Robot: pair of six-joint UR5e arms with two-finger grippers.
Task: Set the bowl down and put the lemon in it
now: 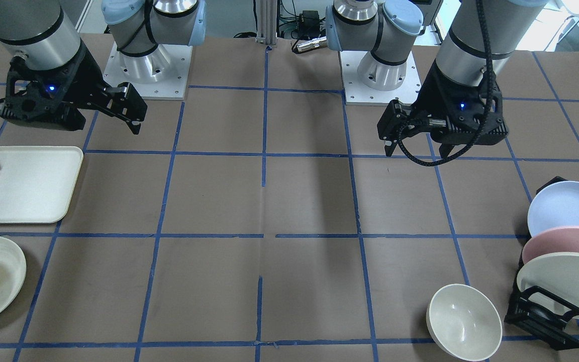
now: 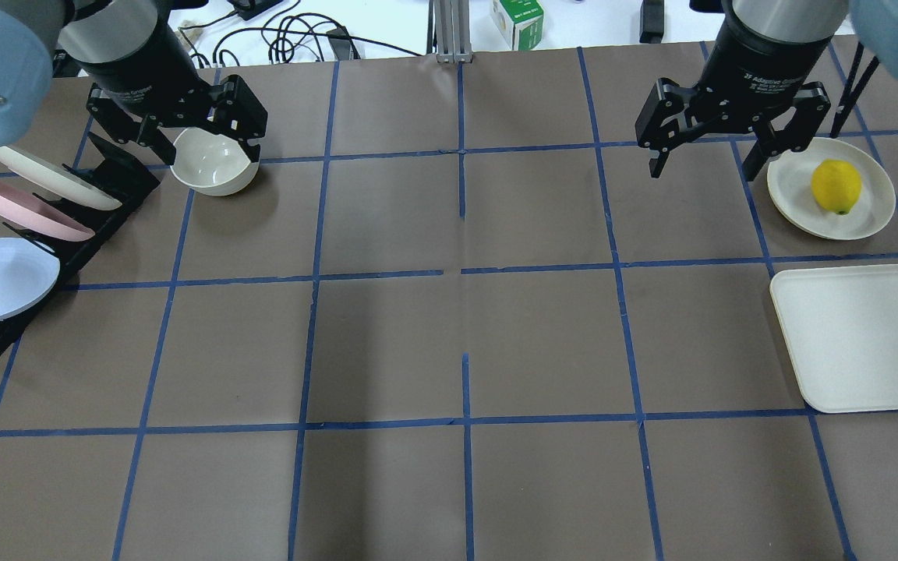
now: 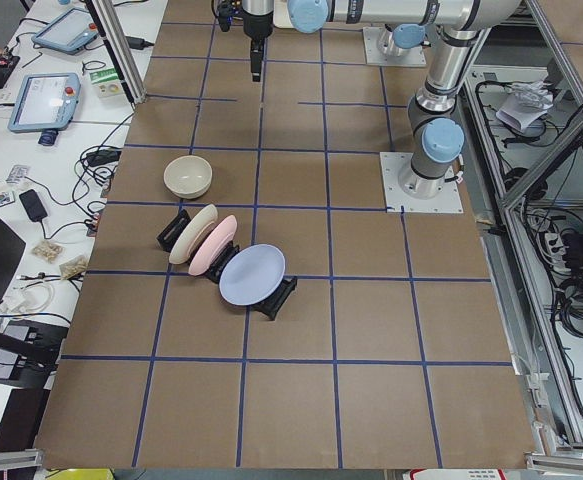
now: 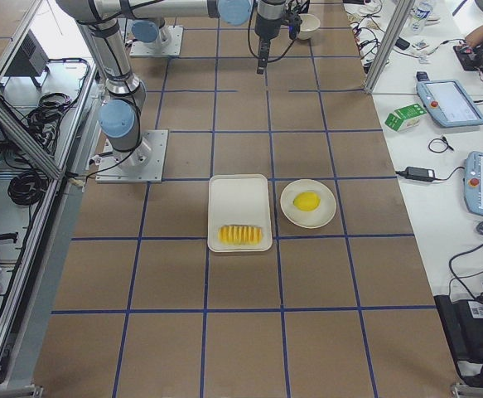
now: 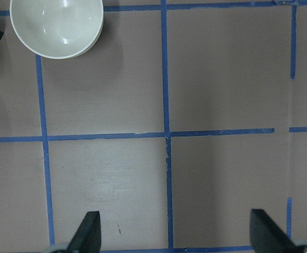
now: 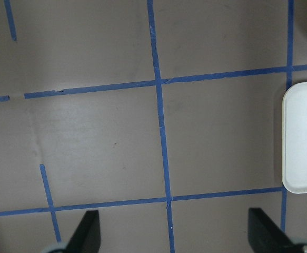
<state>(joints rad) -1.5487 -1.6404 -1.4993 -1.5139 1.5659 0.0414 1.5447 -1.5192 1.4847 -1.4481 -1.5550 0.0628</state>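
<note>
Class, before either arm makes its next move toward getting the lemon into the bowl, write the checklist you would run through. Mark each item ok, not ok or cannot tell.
1. Left gripper open and empty: ok.
2. Right gripper open and empty: ok.
3. Bowl upright and empty on the table: ok.
4. Left fingers around the bowl: not ok; the left wrist view shows the bowl well away from them.
5. Lemon lying uncovered on its plate: ok.
6. Lemon in the bowl: not ok; they sit at opposite ends of the table.
</note>
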